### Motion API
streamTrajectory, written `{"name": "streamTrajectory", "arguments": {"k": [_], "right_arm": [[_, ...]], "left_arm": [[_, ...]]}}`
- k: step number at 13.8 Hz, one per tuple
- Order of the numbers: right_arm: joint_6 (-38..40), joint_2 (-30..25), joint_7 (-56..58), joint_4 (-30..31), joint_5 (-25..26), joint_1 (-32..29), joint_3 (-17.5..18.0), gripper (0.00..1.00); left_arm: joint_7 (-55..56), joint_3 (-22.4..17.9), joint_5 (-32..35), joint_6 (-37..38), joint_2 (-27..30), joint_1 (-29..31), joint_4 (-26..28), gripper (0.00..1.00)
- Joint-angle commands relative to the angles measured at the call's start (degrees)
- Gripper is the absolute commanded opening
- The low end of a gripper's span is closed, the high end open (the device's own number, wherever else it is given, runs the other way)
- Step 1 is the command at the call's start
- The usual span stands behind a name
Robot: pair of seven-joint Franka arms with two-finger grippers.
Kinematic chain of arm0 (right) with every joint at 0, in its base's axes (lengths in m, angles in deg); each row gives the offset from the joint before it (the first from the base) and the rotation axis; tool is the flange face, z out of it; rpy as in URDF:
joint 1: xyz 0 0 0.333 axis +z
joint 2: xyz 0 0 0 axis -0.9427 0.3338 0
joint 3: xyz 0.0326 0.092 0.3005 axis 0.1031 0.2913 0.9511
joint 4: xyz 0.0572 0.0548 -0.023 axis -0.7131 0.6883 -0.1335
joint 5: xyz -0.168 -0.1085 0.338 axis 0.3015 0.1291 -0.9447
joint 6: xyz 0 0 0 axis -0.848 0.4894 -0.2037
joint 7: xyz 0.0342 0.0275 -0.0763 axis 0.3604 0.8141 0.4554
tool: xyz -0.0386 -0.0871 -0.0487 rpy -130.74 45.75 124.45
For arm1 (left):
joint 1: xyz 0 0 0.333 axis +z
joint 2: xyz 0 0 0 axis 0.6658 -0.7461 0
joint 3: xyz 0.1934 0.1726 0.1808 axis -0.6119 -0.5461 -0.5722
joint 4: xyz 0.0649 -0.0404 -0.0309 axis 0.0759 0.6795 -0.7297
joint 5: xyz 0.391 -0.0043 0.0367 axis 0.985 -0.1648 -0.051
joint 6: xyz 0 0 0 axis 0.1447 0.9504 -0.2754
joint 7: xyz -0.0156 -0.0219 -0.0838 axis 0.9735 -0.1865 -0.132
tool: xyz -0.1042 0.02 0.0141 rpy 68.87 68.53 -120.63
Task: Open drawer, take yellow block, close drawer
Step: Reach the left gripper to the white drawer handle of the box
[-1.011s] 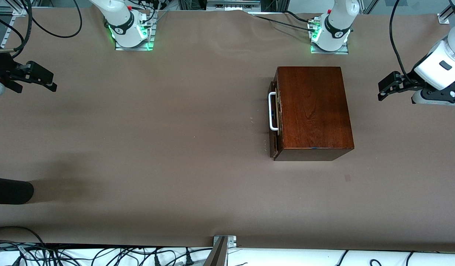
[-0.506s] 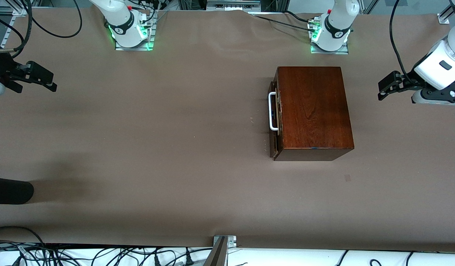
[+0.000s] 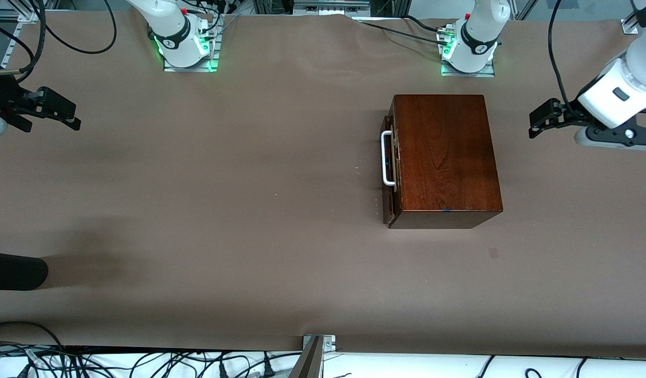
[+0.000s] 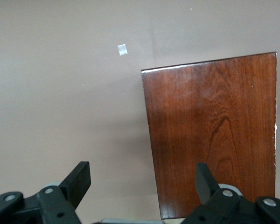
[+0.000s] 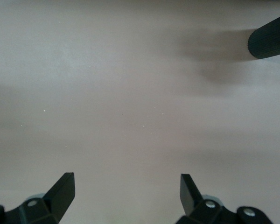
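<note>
Drawer shut, both grippers w/ jaws spread wide, holding nothing.

The drawer (image 3: 388, 173) sat closed in the dark wooden box (image 3: 443, 157), right of centre in the front view, white handle (image 3: 387, 159) facing the right arm's end of the table (image 3: 223, 199). Left gripper (image 3: 535, 126) hung at the right edge of frame, over the table beside the box, touching nothing. Right gripper (image 3: 65, 118) waited at upper left over bare table. Yellow block not visible.

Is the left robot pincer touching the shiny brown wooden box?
Apart. The front view shows bare table between the left pincer and the glossy dark wooden box.
</note>
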Motion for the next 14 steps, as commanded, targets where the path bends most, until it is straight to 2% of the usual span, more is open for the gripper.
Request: {"name": "streamTrajectory", "arguments": {"k": [1,4,11,14], "right_arm": [[-0.30,-0.46,-0.31,0.31,-0.66,-0.53,0.22,1.00],[-0.30,-0.46,-0.31,0.31,-0.66,-0.44,0.31,1.00],[-0.30,-0.46,-0.31,0.31,-0.66,-0.53,0.31,1.00],[-0.30,-0.46,-0.31,0.31,-0.66,-0.53,0.22,1.00]], "left_arm": [[-0.42,0.87,-0.80,3.00,-1.67,-2.54,-1.68,1.00],[1.50,2.11,-1.67,1.34,-4.47,-6.57,-1.94,1.00],[22.84,2.11,-1.59,-9.46,-11.24,-20.54,-1.94,1.00],[26.64,2.11,-1.33,-12.03,-14.40,-24.07,-1.59,1.00]]}}
